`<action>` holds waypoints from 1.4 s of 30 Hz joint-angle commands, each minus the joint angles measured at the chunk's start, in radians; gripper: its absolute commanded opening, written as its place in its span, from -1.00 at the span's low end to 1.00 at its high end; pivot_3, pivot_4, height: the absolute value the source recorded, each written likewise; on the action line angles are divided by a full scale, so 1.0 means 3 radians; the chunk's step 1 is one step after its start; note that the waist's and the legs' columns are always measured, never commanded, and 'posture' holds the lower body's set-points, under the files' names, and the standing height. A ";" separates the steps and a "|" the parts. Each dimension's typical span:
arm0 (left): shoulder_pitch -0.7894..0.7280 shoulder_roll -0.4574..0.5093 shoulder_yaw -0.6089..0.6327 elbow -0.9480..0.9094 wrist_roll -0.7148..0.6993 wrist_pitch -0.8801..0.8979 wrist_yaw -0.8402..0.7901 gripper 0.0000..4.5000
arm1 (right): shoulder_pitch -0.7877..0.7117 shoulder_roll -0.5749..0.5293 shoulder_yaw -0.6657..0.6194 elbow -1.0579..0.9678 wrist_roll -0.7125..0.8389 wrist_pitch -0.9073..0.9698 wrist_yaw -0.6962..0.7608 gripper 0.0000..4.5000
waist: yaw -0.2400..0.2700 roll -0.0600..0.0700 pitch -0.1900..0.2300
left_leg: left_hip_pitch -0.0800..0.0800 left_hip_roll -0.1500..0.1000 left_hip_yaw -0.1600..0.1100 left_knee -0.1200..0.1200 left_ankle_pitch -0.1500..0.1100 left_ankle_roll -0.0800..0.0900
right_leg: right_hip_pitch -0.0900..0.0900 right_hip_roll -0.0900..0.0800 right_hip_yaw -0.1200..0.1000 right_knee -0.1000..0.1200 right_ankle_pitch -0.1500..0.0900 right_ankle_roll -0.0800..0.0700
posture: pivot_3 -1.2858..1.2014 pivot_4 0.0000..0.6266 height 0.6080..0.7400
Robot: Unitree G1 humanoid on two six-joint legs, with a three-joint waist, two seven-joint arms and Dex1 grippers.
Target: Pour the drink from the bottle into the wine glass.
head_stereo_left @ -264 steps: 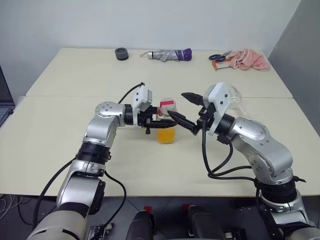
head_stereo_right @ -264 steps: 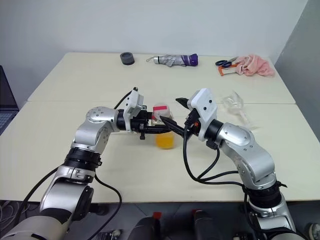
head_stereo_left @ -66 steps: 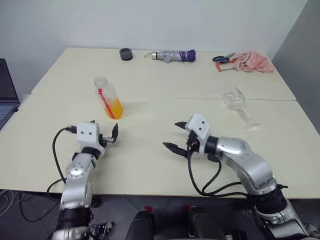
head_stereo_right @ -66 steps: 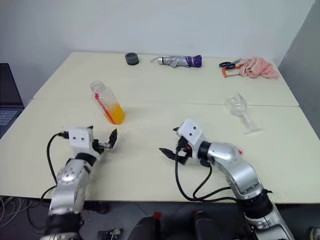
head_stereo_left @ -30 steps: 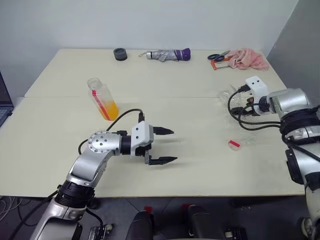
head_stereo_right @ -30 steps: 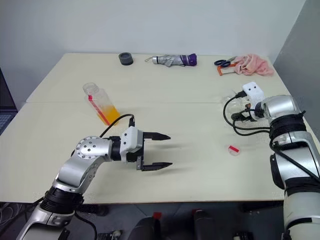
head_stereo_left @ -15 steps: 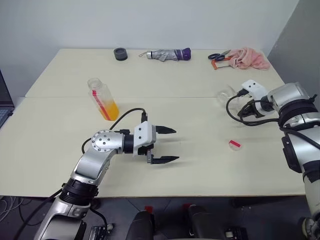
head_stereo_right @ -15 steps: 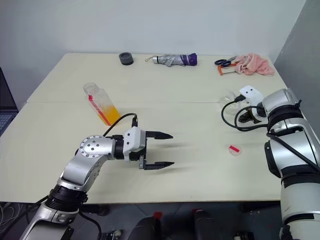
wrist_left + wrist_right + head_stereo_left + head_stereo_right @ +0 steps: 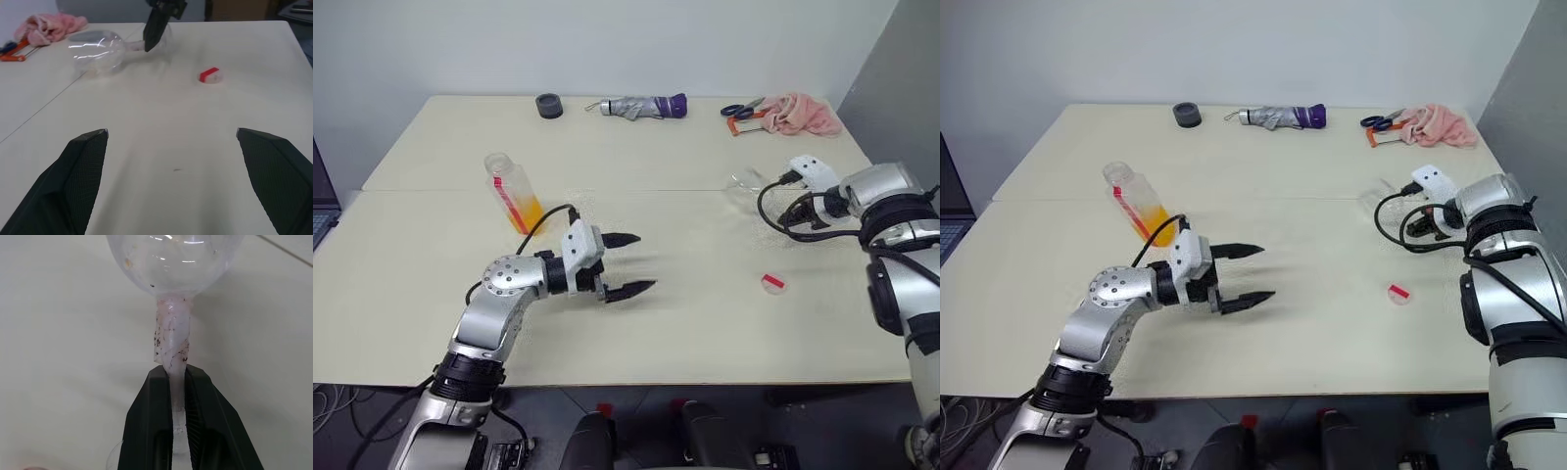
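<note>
Gripping the wine glass point(image 9: 175, 293) by its thin stem, the right gripper point(image 9: 178, 382) has its two black fingers pinched hard against the clear shaft, just under the rounded bowl. In the left wrist view the glass lies tipped over on the table point(image 9: 705, 323), bowl toward the far side and stem running back into those fingers, so its long axis looks closer to flat than upright. It sits on the right half of the table, well apart from everything else that matters.

The bottle point(image 9: 512, 192) stands far off on the left, tilted, cap off, with the orange drink point(image 9: 526, 214) pooled in its lower part. The little red cap point(image 9: 772, 283) rests alone on the tabletop, between the two arms but nearer the right one.

The left gripper point(image 9: 628, 263) hovers above the middle of the table with its jaws spread wide and nothing in them, pointing roughly across toward the glass. The bottle is behind and to its left, much nearer this arm than the other. I'd judge the pour hinges on the glass first being stood upright on its foot.
</note>
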 commanded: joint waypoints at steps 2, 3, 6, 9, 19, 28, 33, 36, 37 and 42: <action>0.0061 -0.0067 0.0223 -0.0019 -0.0112 0.0090 0.0260 1.00 | -0.0056 0.0001 -0.0226 -0.0237 0.0201 0.0261 0.0022 -0.96 | 0.0001 0.0000 0.0000 | 0.0000 0.0000 0.0000 0.0000 0.0000 0.0000 | 0.0000 0.0000 0.0000 0.0000 0.0000 0.0000 | 0.03 -0.52 1.00; 0.0070 -0.0079 0.0232 -0.0032 -0.0114 0.0110 0.0291 1.00 | -0.0044 0.0018 -0.0271 -0.0289 0.0248 0.0317 0.0016 -0.96 | 0.0000 0.0000 0.0000 | 0.0000 0.0001 0.0000 0.0000 0.0000 0.0000 | 0.0000 0.0000 0.0000 0.0000 0.0000 0.0000 | 0.03 -0.52 1.00; 0.0104 -0.0099 0.0275 -0.0086 -0.0151 0.0178 0.0363 1.00 | 0.0050 0.0133 -0.0523 -0.0582 0.0505 0.0532 -0.0085 -0.96 | -0.0001 0.0000 0.0000 | -0.0001 0.0001 0.0000 0.0000 0.0000 0.0000 | 0.0000 -0.0001 0.0000 0.0000 0.0000 0.0000 | 0.03 -0.52 1.00; 0.0113 -0.0107 0.0329 -0.0116 -0.0214 0.0252 0.0441 1.00 | 0.0319 0.0332 -0.0807 -0.1157 0.0779 0.0657 -0.0291 -0.96 | 0.0001 0.0000 0.0000 | -0.0001 0.0001 -0.0003 0.0000 0.0000 0.0000 | 0.0000 -0.0001 -0.0001 0.0001 0.0000 0.0000 | 0.03 -0.52 1.00; -0.0090 0.0007 0.0526 -0.0002 -0.0372 0.0548 0.0531 1.00 | 0.1758 0.1512 -0.1148 -0.3444 0.1073 0.0008 -0.1692 -0.96 | 0.0032 -0.0001 -0.0001 | -0.0009 0.0004 -0.0012 0.0003 0.0000 -0.0001 | -0.0005 -0.0006 -0.0007 0.0006 0.0001 0.0000 | 0.03 -0.52 1.00; -0.0180 0.0105 0.0489 0.0097 -0.0379 0.0644 0.0404 1.00 | 0.2541 0.1760 -0.0895 -0.4016 0.1111 -0.0273 -0.1988 -0.96 | 0.0052 -0.0001 -0.0001 | -0.0006 0.0002 -0.0008 0.0003 0.0000 -0.0001 | -0.0003 -0.0001 -0.0005 0.0003 0.0001 0.0002 | 0.03 -0.52 1.00; -0.0199 0.0137 0.0464 0.0102 -0.0383 0.0703 0.0324 1.00 | 0.2814 0.1823 -0.0806 -0.4158 0.1137 -0.0344 -0.2051 -0.96 | 0.0047 -0.0002 -0.0001 | -0.0004 0.0002 -0.0007 0.0003 0.0000 -0.0002 | -0.0002 0.0001 -0.0005 0.0003 0.0001 0.0002 | 0.03 -0.52 1.00; -0.0193 0.0175 0.0460 0.0088 -0.0384 0.0740 0.0269 1.00 | 0.3028 0.1861 -0.0717 -0.4265 0.1148 -0.0432 -0.2054 -0.96 | 0.0041 -0.0002 -0.0001 | -0.0003 0.0002 -0.0008 0.0003 0.0000 -0.0002 | -0.0002 0.0001 -0.0005 0.0003 0.0001 0.0002 | 0.03 -0.52 1.00; -0.0196 0.0183 0.0457 0.0088 -0.0383 0.0752 0.0257 1.00 | 0.3110 0.1867 -0.0683 -0.4288 0.1144 -0.0491 -0.2050 -0.96 | 0.0037 -0.0002 -0.0002 | -0.0004 0.0002 -0.0008 0.0003 0.0000 -0.0002 | -0.0001 0.0001 -0.0006 0.0002 0.0001 0.0002 | 0.03 -0.52 1.00; -0.0198 0.0233 0.0441 0.0085 -0.0385 0.0795 0.0188 1.00 | 0.3359 0.1825 -0.0588 -0.4343 0.1112 -0.0632 -0.2067 -0.96 | 0.0023 -0.0005 -0.0004 | 0.0001 0.0002 -0.0008 0.0002 0.0000 -0.0002 | 0.0004 0.0002 -0.0005 0.0001 0.0000 0.0002 | 0.03 -0.52 1.00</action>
